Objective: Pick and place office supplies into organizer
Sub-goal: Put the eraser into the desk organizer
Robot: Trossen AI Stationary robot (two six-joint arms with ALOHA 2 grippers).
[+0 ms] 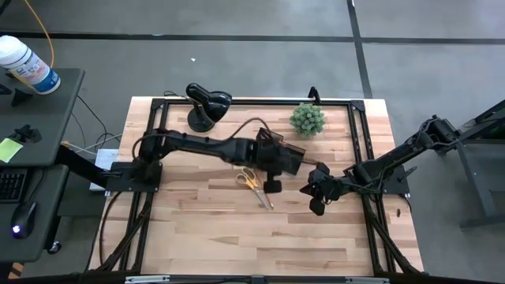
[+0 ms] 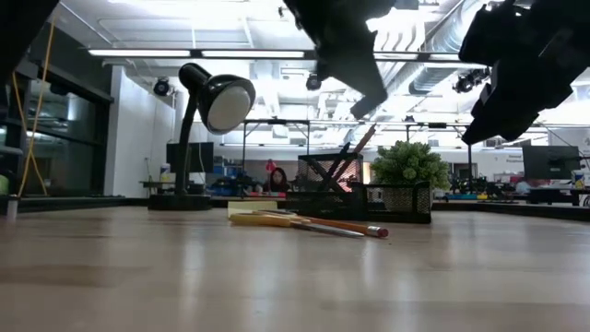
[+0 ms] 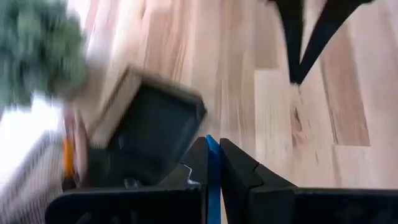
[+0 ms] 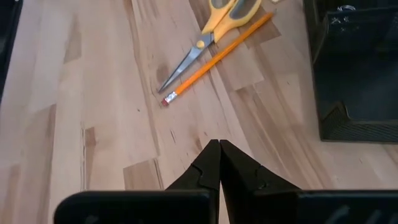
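Hovering above the counter [image 1: 197,229], the left gripper [image 3: 213,163] is closed on a thin blue item [image 3: 212,168], next to the black mesh organizer [image 1: 286,155]. Right gripper [image 4: 219,163] is closed and empty, raised over bare wood near the organizer's right side. Orange-handled scissors [image 4: 211,31] and an orange pencil [image 4: 214,59] lie side by side on the counter, just left of the organizer. Plant [image 1: 307,119] and lamp [image 1: 207,102] stand at the far edge.

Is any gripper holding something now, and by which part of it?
The left gripper pinches a thin blue item by its flat sides. The right gripper is shut and holds nothing.
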